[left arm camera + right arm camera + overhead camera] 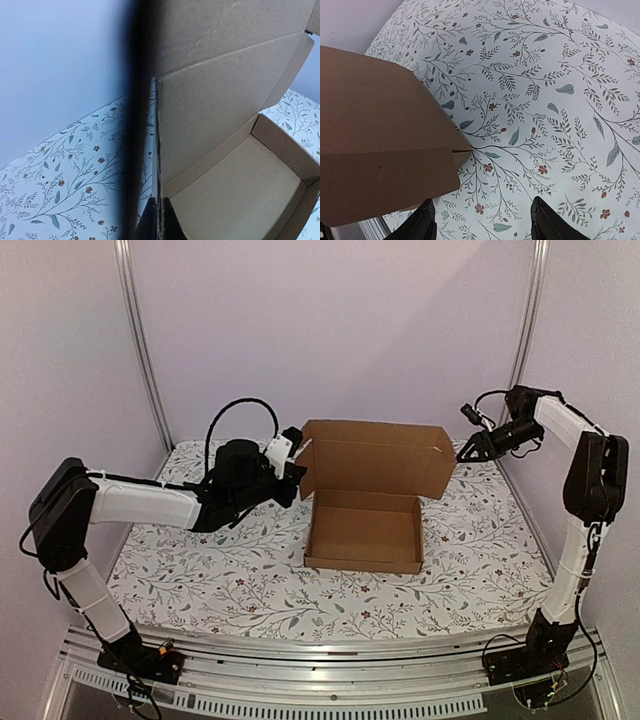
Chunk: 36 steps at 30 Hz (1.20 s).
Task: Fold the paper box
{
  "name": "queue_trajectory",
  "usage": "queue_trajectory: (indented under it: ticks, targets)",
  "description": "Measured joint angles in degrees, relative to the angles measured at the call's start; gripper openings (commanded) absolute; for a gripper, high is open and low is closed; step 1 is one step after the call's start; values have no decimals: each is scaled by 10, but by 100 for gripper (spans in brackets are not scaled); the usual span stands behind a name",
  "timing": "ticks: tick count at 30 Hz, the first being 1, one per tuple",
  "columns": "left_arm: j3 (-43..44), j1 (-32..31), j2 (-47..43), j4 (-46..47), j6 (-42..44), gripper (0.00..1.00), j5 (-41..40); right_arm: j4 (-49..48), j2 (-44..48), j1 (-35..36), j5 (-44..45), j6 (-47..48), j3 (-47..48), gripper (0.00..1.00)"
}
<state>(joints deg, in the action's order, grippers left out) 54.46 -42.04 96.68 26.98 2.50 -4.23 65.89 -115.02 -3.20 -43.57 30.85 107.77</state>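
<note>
Your left gripper (293,478) is closed, apparently pinching (its wrist view is blurred) the left edge of the brown corrugated cardboard paper box (365,532), which sits mid-table, lid (375,455) upright; your right gripper (482,227) stands open and empty beside the lid's right corner. A one-sided pull could skew or drag the box; the white floral tablecloth (200,570) offers room rightward, the back wall (350,320) little.

Right wrist view. The paper box (380,145), plain brown cardboard, covered the left side over the floral-patterned desk (545,100). Two black fingers (422,227) stood spread apart at the lower edge.
</note>
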Motion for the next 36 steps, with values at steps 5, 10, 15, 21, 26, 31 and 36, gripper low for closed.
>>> queue_trajectory:
  ticks: [5,10,15,21,26,31,36]
  targets:
    - [46,2,16,-26,-40,0,2,-14,3,49,26,13,-51,65]
    - [111,-5,53,-81,-89,0,-11,-3,38,108,30,33,-134,66]
    - [164,-20,85,-131,-130,0,-30,8,76,120,8,31,-148,67]
    - [170,-32,96,-157,-160,0,-41,31,80,122,-17,37,-151,72]
    - [164,-32,96,-150,-162,0,-42,65,80,113,-19,104,-164,74]
    - [158,-32,93,-145,-174,0,-45,95,77,78,-24,187,-165,83]
    - [158,-32,93,-147,-200,0,-53,102,76,66,-57,273,-168,84]
